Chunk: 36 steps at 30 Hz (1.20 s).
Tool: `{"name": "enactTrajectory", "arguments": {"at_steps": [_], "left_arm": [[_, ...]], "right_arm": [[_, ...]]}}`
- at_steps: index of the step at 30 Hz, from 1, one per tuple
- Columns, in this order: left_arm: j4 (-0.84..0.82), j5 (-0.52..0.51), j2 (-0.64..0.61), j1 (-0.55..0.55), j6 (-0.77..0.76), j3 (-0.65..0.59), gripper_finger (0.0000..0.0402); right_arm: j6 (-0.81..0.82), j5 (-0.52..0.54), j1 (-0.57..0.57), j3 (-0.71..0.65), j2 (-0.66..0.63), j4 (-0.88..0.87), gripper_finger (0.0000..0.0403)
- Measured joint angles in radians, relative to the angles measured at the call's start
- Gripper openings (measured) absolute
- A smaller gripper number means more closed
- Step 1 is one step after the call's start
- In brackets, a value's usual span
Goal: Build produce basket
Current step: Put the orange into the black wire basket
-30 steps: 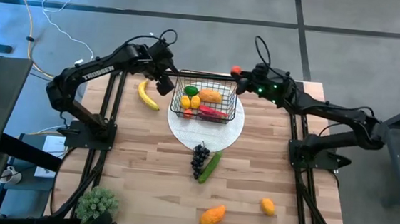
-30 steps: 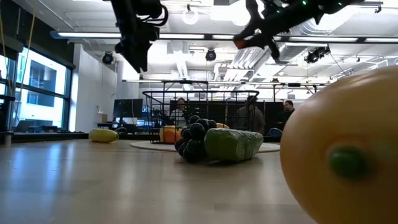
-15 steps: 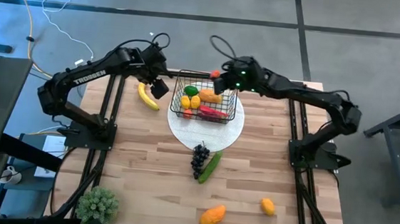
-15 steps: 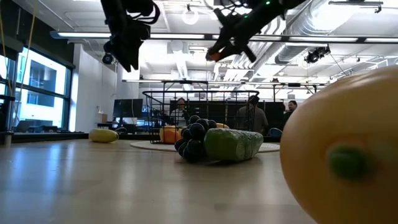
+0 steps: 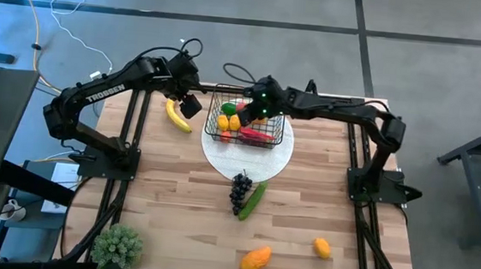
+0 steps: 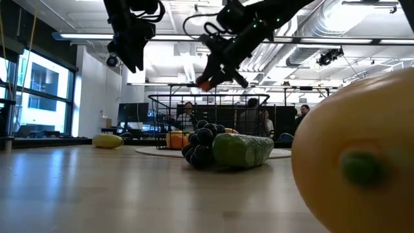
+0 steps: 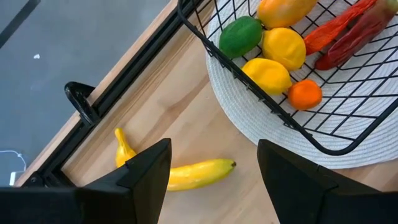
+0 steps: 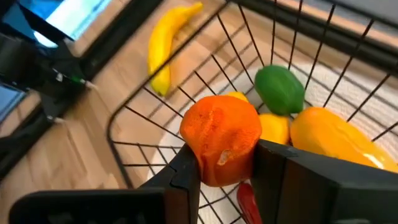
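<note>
Your right fingers pinch a round, dull orange tomato above the black wire basket; left fingers spread wide.

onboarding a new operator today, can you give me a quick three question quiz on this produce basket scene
1. True or false: the right end effector is shut on the orange tomato above the basket.
2. Which piece lies on the table beside the left end effector?
A. the banana
B. the grapes
C. the cucumber
3. Fill in: the basket stands on a round white ____.

Key
1. True.
2. A: the banana lies on the wood left of the basket, and the left end effector hangs open above it.
3. mat.
</note>
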Motion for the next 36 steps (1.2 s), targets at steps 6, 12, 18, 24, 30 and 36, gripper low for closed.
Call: {"name": "enactTrajectory", "arguments": {"at_steps": [6, 12, 18, 24, 30, 36], "left_arm": [[0.001, 0.000, 0.000, -0.001, 0.001, 0.000, 0.0229], [0.004, 0.000, 0.000, -0.001, 0.008, 0.000, 0.0229], [0.006, -0.001, 0.001, -0.001, 0.009, 0.000, 0.0229], [0.012, -0.002, 0.001, -0.001, 0.009, 0.000, 0.0229], [0.012, -0.003, 0.001, -0.001, 0.009, 0.000, 0.0229], [0.012, -0.004, 0.002, -0.001, 0.009, 0.000, 0.0232]], "right_arm": [[0.004, -0.008, 0.005, 0.000, 0.055, 0.007, 0.0078], [0.045, -0.035, 0.005, 0.000, 0.102, 0.024, 0.0078], [0.057, -0.079, 0.005, 0.000, 0.136, 0.034, 0.0078], [0.054, -0.094, 0.005, 0.000, 0.147, 0.038, 0.0078], [0.026, -0.101, 0.005, 0.000, 0.147, 0.067, 0.0115], [0.034, -0.134, 0.005, 0.000, 0.147, 0.082, 0.0197]]}}
